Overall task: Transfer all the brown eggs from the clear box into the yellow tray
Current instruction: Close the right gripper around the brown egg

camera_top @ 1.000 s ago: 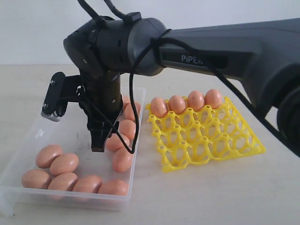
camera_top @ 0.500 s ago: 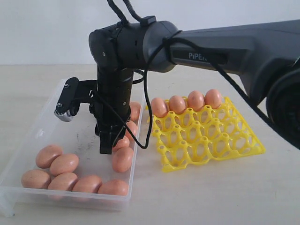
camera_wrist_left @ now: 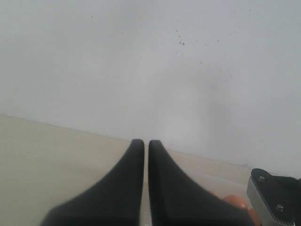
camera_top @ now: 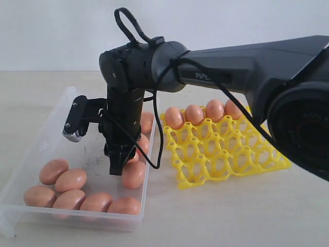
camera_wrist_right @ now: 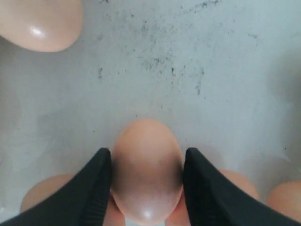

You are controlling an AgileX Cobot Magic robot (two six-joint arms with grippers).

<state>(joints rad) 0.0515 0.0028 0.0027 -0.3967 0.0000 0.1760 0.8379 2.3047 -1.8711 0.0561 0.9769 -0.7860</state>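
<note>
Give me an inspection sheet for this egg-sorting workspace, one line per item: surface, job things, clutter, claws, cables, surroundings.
Surface: pale beige tabletop.
Job's things: clear box holds many brown eggs, some hidden behind the arm; yellow tray carries four eggs in its far row, other cups empty.
Clutter: dark specks on the box floor; otherwise nothing seen.
Claws: right claw sits low in the box, jaws flanking one egg and seeming to touch it, firm grip unclear; left claw shut, holding nothing.
Cables: black cable loops above the arm's wrist and hangs beside the right claw, near the eggs.
Surroundings: plain pale wall.
</note>
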